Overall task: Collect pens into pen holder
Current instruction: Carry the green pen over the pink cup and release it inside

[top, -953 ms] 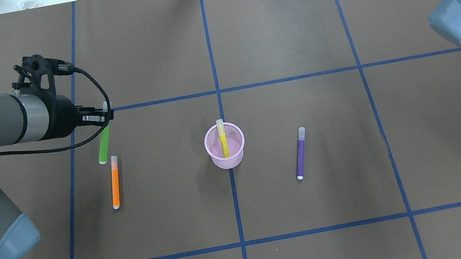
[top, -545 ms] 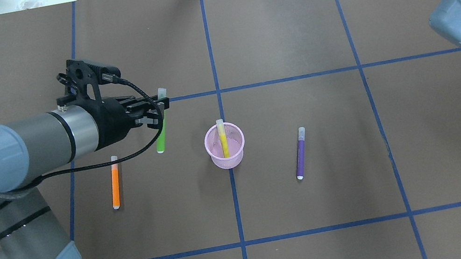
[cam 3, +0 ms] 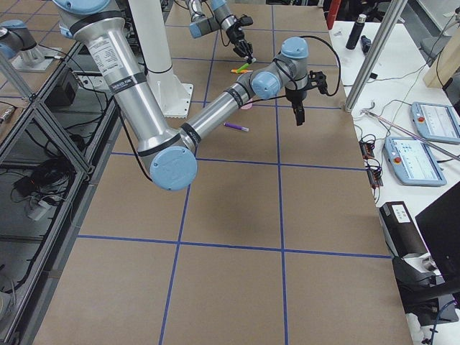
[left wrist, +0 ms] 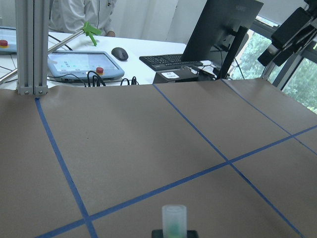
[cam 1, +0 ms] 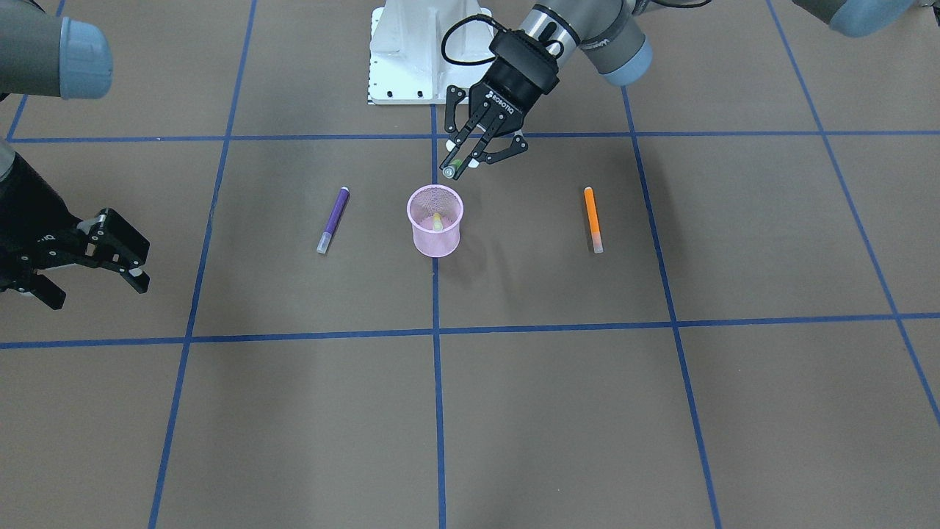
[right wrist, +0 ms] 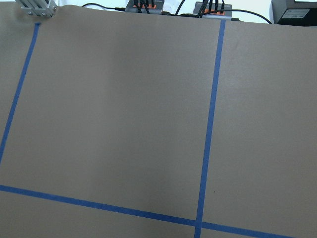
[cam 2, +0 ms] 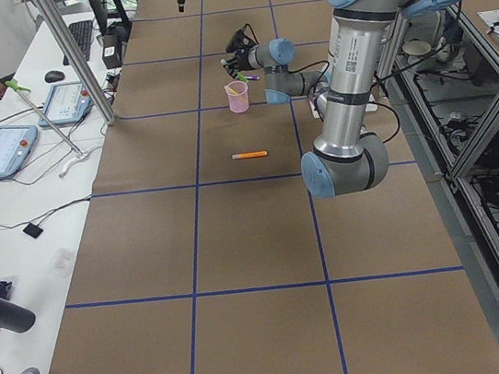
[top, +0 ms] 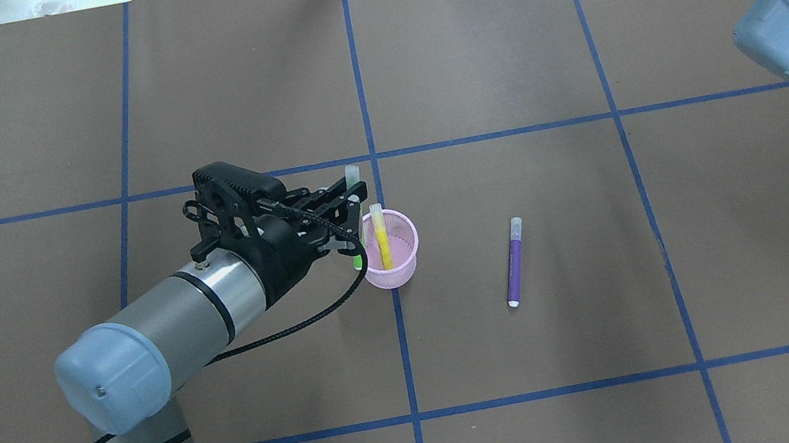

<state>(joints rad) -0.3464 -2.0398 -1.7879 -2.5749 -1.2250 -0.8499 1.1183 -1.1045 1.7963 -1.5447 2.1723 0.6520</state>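
Because the left fingers [top: 331, 194], clamped on the green pen [top: 352, 178], hold it upright just beside the pen holder [top: 398, 276], outside its rim, they should carry it over the opening, clear of the yellow pen [top: 382, 244], before parting; the right fingers [cam 1: 123, 238] hang apart.

inner pen [top: 382, 236] in holder [top: 393, 278] | held pen [top: 352, 178] beside holder | loose pens [cam 1: 332, 219] [cam 1: 592, 219] flanking

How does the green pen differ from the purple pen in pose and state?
The green pen is gripped by the left hand, in the air beside the pen holder, cap end up; the purple pen lies flat on the table, untouched. Both have pale caps.
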